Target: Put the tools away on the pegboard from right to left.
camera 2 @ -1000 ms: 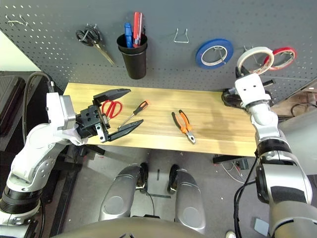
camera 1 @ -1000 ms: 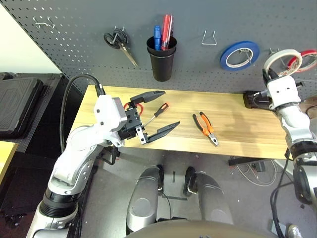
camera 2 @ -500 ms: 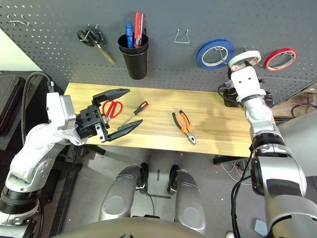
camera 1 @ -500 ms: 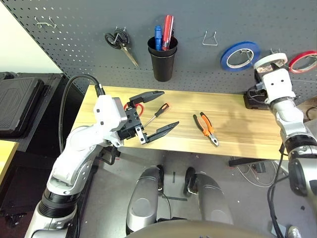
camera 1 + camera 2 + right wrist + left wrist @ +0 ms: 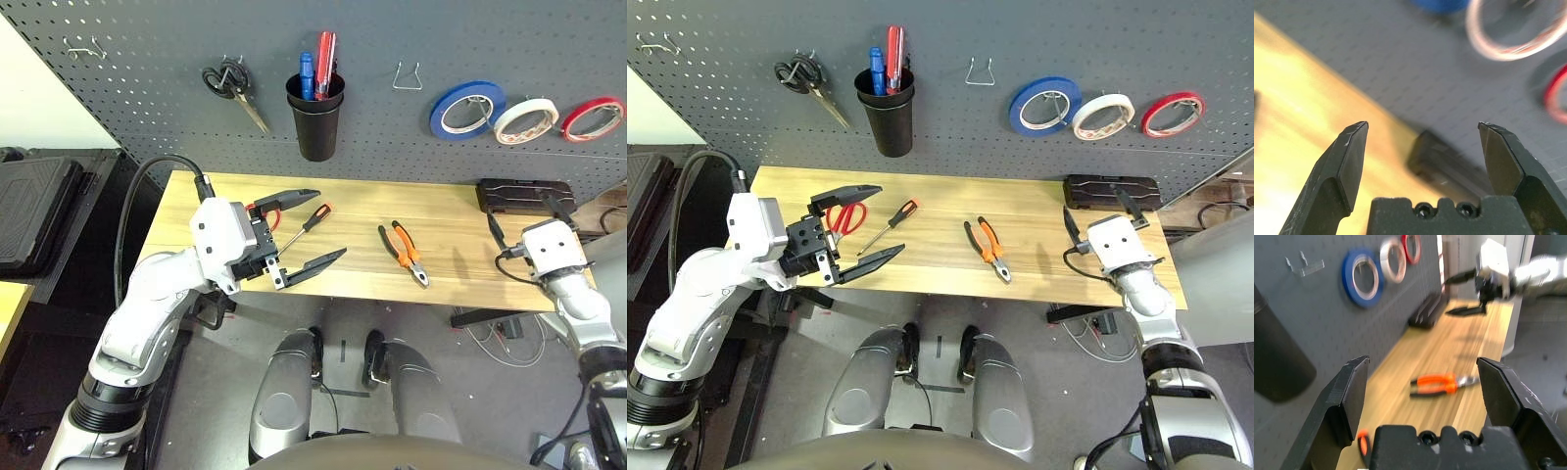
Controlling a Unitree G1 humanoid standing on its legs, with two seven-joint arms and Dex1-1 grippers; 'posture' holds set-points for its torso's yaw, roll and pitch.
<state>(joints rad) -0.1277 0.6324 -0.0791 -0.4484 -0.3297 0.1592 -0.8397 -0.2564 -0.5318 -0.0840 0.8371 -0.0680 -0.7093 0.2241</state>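
In the left eye view, the whitish tape roll (image 5: 508, 136) hangs between blue and red rolls; the pliers (image 5: 404, 253) lie mid-table, bare wood either side. In the left wrist view, the left gripper (image 5: 1422, 364) gapes wide. In the right wrist view, the right gripper (image 5: 1423, 129) spreads wide, empty.

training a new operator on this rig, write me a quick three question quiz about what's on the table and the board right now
1. True or false: the whitish tape roll hangs between the blue tape roll and the red tape roll.
2. Which tool on the wooden table lies nearest the right claw?
3. Fill in the blank: the scissors hanging on the pegboard have ____ handles.

Key: 1. True. 2. The orange-and-black-handled pliers. 3. Black.
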